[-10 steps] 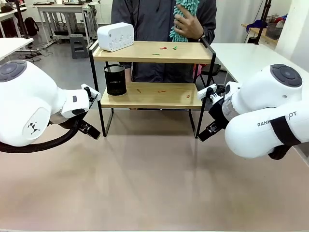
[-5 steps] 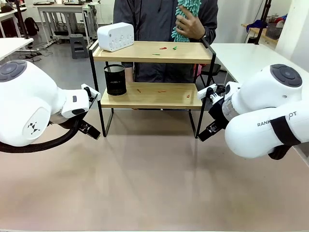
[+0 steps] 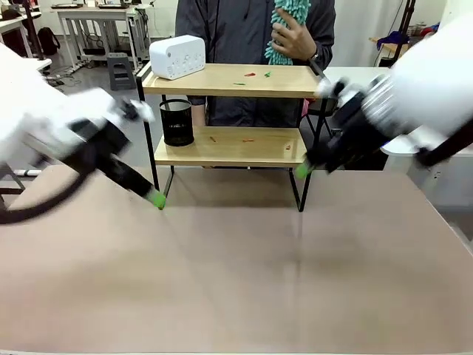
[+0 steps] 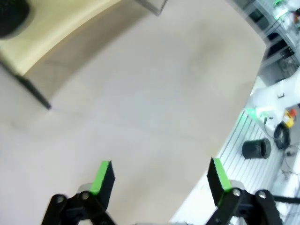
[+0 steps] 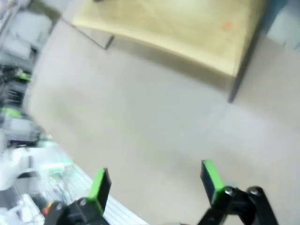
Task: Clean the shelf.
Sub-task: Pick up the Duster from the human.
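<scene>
The shelf [image 3: 230, 80] stands at the table's far side, its two wooden boards strewn with small red and green scraps [image 3: 251, 74]. Its top board carries a white box [image 3: 177, 56] and its lower board a black mesh cup [image 3: 177, 122]. Motion-blurred, my left gripper [image 3: 155, 198] hangs low by the shelf's front left leg. My right gripper [image 3: 301, 170] is at the front right leg. The left wrist view shows my left gripper [image 4: 160, 176] open and empty over the table, the shelf [image 4: 61, 33] beyond. My right gripper [image 5: 154, 182] is also open and empty, over the table.
A person stands behind the shelf holding a teal fluffy cloth [image 3: 284, 29] at chest height. The brown table [image 3: 236, 281] stretches in front of the shelf. White tables and furniture stand farther back.
Both arms have lifted, and their grippers are now higher above the table, blurred by motion. The person's hand with the cloth shifted slightly right.
</scene>
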Controlling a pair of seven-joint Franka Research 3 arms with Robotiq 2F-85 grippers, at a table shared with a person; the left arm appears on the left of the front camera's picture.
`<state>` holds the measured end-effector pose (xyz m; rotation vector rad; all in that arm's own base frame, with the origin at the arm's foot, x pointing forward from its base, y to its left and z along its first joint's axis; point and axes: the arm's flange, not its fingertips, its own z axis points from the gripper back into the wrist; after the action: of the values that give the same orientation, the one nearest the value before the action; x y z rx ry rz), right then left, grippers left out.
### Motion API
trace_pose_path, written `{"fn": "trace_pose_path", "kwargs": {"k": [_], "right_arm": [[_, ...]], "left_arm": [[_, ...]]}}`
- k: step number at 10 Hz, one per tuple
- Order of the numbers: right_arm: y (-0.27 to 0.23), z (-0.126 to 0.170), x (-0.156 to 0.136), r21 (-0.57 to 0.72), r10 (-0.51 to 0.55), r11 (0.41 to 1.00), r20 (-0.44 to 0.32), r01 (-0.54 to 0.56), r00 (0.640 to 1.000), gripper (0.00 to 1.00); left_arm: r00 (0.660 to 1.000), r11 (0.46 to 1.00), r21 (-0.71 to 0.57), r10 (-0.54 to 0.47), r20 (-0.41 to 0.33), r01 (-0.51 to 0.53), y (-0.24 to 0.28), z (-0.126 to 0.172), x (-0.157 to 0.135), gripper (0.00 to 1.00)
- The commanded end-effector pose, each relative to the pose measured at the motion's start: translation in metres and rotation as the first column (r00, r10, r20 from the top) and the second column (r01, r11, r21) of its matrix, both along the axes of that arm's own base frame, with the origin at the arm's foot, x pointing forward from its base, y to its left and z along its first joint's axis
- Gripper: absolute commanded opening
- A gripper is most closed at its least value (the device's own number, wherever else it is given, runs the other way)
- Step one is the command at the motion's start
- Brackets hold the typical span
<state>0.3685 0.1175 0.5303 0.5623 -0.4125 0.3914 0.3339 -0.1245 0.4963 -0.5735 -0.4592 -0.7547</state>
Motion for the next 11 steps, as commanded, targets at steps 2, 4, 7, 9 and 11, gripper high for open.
{"fn": "trace_pose_path", "kwargs": {"k": [2, 4, 7, 9, 11], "right_arm": [[-0.209, 0.0, -0.044, 0.44, -0.403, 0.782, -0.184, 0.442, 0.897, 1.0], [-0.286, -0.085, -0.082, 0.563, -0.513, 0.537, -0.374, 0.628, 0.773, 1.0], [-0.316, -0.078, -0.107, 0.47, -0.479, 0.653, -0.353, 0.595, 0.804, 1.0], [-0.316, -0.078, -0.107, 0.47, -0.479, 0.653, -0.353, 0.595, 0.804, 1.0], [-0.316, -0.078, -0.107, 0.47, -0.479, 0.653, -0.353, 0.595, 0.804, 1.0]], "left_arm": [[0.942, 0.842, -0.424, 0.317, -0.112, -0.334, 0.189, 0.01, -0.015, 1.0], [0.842, 0.566, -0.654, 0.492, -0.219, -0.501, 0.265, -0.049, -0.023, 1.0], [0.837, 0.641, -0.546, 0.48, -0.263, -0.539, 0.315, -0.035, -0.038, 1.0], [0.837, 0.641, -0.546, 0.48, -0.263, -0.539, 0.315, -0.035, -0.038, 1.0], [0.837, 0.641, -0.546, 0.48, -0.263, -0.539, 0.315, -0.035, -0.038, 1.0]]}}
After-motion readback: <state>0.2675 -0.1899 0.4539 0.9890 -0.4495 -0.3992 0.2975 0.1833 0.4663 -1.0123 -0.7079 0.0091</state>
